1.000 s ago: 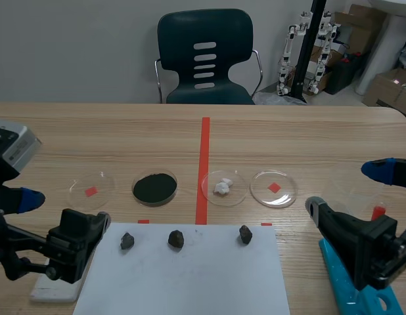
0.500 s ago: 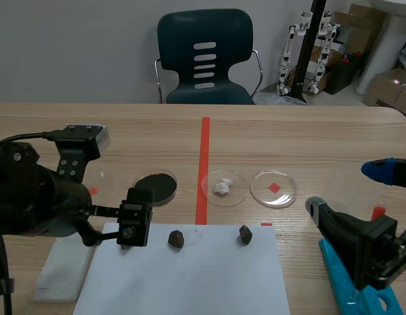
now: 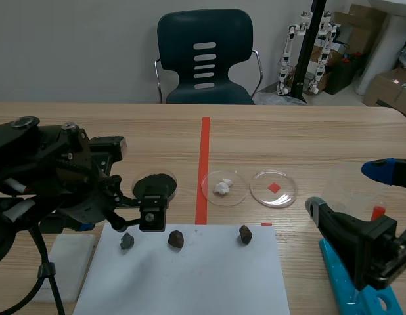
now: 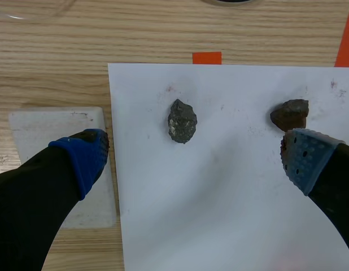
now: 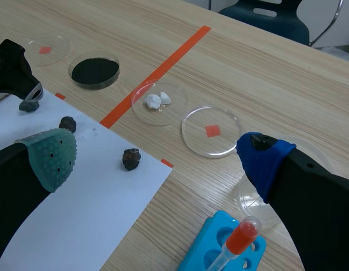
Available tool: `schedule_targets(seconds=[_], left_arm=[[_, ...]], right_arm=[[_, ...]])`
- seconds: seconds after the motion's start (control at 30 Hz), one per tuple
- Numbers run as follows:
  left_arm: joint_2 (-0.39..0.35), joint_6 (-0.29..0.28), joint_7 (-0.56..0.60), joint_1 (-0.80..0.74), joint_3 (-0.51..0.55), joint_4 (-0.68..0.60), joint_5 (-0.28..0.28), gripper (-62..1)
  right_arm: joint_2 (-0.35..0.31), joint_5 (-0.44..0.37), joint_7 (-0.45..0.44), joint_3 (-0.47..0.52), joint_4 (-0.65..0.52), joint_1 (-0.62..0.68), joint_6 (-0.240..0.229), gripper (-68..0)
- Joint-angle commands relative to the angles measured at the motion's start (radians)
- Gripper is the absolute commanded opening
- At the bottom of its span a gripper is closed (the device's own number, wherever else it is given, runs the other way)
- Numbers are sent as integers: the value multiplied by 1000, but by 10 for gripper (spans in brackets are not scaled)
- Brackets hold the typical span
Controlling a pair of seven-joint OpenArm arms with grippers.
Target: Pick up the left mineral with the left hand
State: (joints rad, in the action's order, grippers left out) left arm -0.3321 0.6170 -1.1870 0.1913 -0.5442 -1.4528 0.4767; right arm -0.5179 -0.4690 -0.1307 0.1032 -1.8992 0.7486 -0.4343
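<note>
Left end effector (image 4: 195,158) spread; left mineral (image 4: 182,121) just ahead.

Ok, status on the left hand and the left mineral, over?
Left hand open, above the paper. Left mineral ahead between its fingers, not gripped. Middle mineral close beside one finger. Right hand open, well away.

bright, even indoor light, soft and diffuse. the left mineral (image 4: 182,121) casts only a faint, close shadow on the white paper (image 4: 219,214); small glints mark the empty petri dish (image 5: 196,141) rim.
</note>
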Motion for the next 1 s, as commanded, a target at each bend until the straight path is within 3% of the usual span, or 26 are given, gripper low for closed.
schedule_targets(seconds=[0.0, 0.47, 0.97], left_arm=[[11, 5, -16, 18, -4, 7, -2, 14], [105, -2, 35, 81, -6, 203, -25, 14], [122, -48, 69, 95, -7, 302, -44, 0]], right_arm=[[-3, -11, -18, 8, -20, -1, -1, -84], [-3, -11, -18, 8, -20, -1, -1, -84], [-3, -11, -18, 8, -20, -1, -1, -84]])
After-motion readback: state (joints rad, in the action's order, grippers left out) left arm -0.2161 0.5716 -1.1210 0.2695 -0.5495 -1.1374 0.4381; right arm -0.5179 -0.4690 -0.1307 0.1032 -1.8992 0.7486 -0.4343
